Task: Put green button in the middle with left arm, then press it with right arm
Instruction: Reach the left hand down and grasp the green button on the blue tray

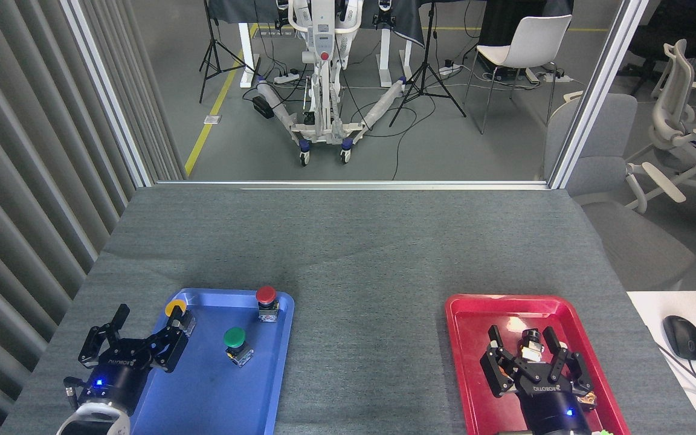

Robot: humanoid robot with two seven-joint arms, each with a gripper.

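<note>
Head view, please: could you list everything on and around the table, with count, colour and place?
Grey felt-like table surface: one, grey, centre.
Blue plastic tray: one, near left.
Green mushroom-cap push-button: one, mid blue tray.
Red-capped push-button: one, tray's far right corner.
Yellow-capped push-button: one, tray's far left, partly hidden by a finger.
Red plastic tray: one, near right; small items inside, unclear.
Black computer mouse: one, white desk, right.
White chair: one, background.
Left gripper: black, open, at blue tray's left edge.
Right gripper: black, open, over red tray.
</note>
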